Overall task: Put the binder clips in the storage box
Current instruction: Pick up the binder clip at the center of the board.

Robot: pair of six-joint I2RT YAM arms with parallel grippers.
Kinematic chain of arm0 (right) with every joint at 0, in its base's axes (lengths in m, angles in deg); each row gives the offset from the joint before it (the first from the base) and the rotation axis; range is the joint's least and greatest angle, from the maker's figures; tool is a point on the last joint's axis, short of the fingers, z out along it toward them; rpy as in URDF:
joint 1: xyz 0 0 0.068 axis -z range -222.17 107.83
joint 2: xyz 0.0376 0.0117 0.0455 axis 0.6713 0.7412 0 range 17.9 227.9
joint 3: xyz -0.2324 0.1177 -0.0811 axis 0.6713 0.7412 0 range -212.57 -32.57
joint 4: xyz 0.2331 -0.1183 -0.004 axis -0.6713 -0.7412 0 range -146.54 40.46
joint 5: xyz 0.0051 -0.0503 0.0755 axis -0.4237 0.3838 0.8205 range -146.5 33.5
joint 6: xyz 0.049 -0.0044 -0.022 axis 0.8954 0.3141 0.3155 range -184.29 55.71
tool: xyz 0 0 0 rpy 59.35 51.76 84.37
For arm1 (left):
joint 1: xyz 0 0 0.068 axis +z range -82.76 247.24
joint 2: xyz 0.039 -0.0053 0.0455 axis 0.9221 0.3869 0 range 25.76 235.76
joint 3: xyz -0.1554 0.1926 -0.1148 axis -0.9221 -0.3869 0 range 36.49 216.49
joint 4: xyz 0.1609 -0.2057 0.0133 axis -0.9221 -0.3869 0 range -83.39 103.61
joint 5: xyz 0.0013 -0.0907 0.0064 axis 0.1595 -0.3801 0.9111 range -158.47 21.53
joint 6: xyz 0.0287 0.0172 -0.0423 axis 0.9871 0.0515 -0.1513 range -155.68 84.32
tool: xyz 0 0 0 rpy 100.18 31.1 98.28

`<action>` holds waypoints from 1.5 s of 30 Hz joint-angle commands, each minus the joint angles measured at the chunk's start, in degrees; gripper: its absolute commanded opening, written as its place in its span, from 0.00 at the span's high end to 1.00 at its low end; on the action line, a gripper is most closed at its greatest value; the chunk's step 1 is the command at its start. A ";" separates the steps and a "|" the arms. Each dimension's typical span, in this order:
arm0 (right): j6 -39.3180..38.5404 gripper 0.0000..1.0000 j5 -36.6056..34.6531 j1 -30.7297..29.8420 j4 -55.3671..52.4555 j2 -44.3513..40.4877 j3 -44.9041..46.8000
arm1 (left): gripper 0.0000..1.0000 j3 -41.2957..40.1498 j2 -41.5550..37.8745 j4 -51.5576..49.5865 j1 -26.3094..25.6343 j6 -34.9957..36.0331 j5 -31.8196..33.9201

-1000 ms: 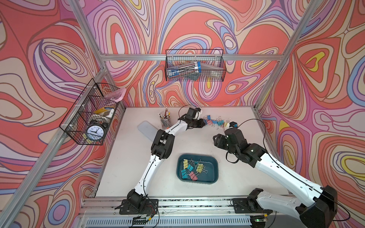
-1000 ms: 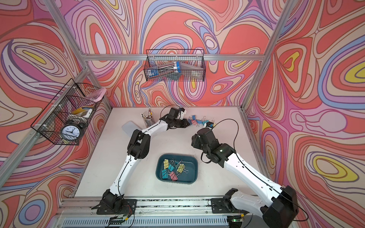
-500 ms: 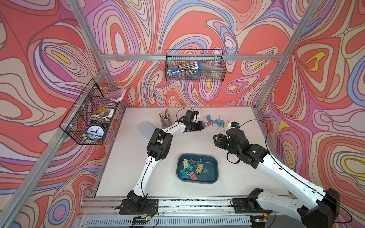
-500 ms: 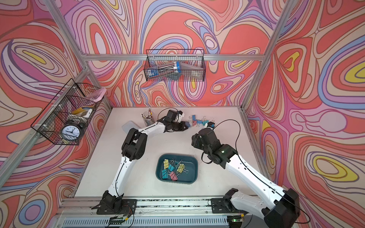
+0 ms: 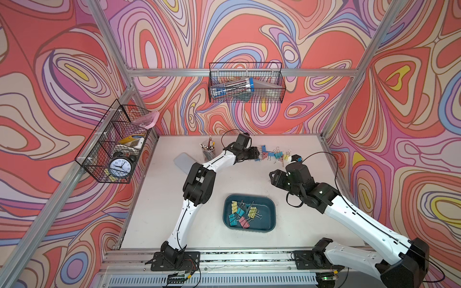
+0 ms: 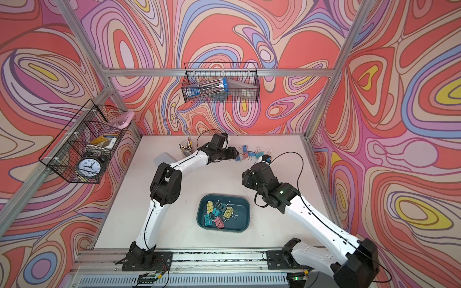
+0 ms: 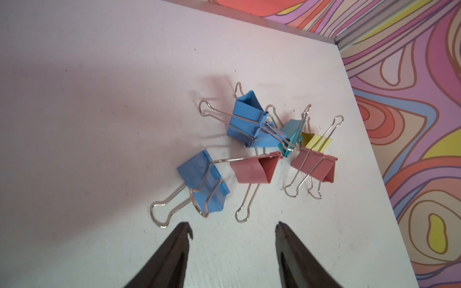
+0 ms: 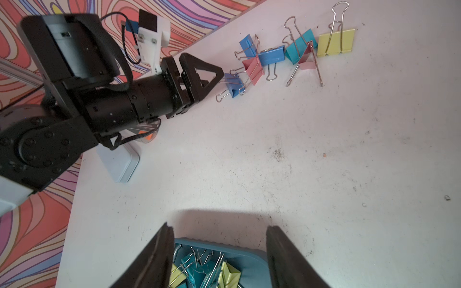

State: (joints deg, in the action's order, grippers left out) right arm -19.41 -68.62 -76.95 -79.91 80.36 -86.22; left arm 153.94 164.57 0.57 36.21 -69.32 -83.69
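Several loose binder clips (image 5: 272, 155) (image 6: 249, 155) lie in a row at the back of the table, blue, pink, teal and yellow (image 7: 257, 147) (image 8: 274, 57). My left gripper (image 5: 257, 152) (image 6: 234, 152) (image 7: 233, 228) is open and empty just short of the nearest blue clip (image 7: 204, 182). The dark teal storage box (image 5: 268, 217) (image 6: 243, 214) sits near the front and holds several clips (image 5: 243, 215). My right gripper (image 5: 273, 175) (image 6: 245, 177) (image 8: 219, 230) hangs open and empty above the box's far rim (image 8: 224, 245).
A clear cup of pencils (image 5: 208, 149) and a pale flat lid (image 5: 183, 162) stand left of the left arm. Black wire baskets hang on the back wall (image 5: 245, 83) and the left wall (image 5: 114, 147), the latter with an alarm clock.
My left gripper, shut before, has drawn back a little, returned to the clips and opened. The right arm has hardly moved.
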 commanded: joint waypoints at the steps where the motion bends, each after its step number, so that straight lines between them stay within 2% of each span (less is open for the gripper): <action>1: -0.44 0.40 -0.48 0.32 -0.11 -0.92 -0.14 | 0.45 6.50 4.72 -7.26 0.44 -2.05 2.12; 3: -0.54 0.40 -0.80 0.25 -0.43 -1.34 -0.05 | 0.51 10.04 7.02 -9.01 0.55 -2.08 1.70; 6: -0.74 0.40 -1.39 0.26 -0.86 -1.90 0.11 | 0.66 12.54 8.79 -10.14 0.82 -2.15 0.42; 8: -0.74 0.39 -1.55 0.31 -1.07 -2.06 0.21 | 0.68 12.62 8.85 -10.32 1.05 -2.16 -0.36; 10: -0.71 0.40 -1.49 0.33 -0.84 -1.99 0.38 | 0.63 12.48 8.85 -11.21 0.99 -2.02 -0.57; 13: -0.63 0.40 -1.08 0.32 -0.34 -1.66 0.47 | 0.47 12.20 8.77 -12.79 1.05 -1.69 0.59; 14: -0.67 0.40 -0.90 0.33 -0.19 -1.55 0.47 | 0.44 11.88 8.72 -12.88 1.06 -1.52 1.01; 16: -0.58 0.40 -0.74 0.32 -0.01 -1.38 0.47 | 0.44 11.66 8.68 -12.68 1.13 -1.44 0.73; 20: -0.38 0.40 -0.84 0.32 -0.01 -1.45 0.65 | 0.66 11.80 8.85 -12.01 1.13 -3.22 -2.53; 24: -0.13 0.39 -0.85 0.30 -0.19 -1.63 0.82 | 0.72 11.91 9.03 -11.99 1.14 -5.68 -6.01; 28: -0.05 0.40 -0.84 0.31 -0.13 -1.79 0.91 | 0.73 12.01 9.59 -13.35 1.68 -8.18 -8.15; 31: 0.05 0.40 -0.99 0.28 -0.18 -1.98 0.91 | 0.89 12.01 9.91 -14.33 2.23 -9.24 -9.15; 34: 0.13 0.40 -0.93 0.33 -0.14 -1.83 0.91 | 0.96 12.00 9.44 -15.16 2.41 -8.83 -9.36; 40: 0.38 0.40 -0.73 0.29 -0.17 -1.94 0.79 | 1.00 11.11 5.98 -17.89 2.41 -7.14 -10.98; 45: 0.36 0.38 -1.08 0.29 -0.32 -2.51 0.73 | 1.00 2.16 -3.71 -17.62 2.27 -4.87 -11.28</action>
State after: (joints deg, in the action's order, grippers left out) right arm -19.21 -69.10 -76.95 -80.19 79.02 -85.89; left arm 159.19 167.87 -14.16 38.42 -76.71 -94.27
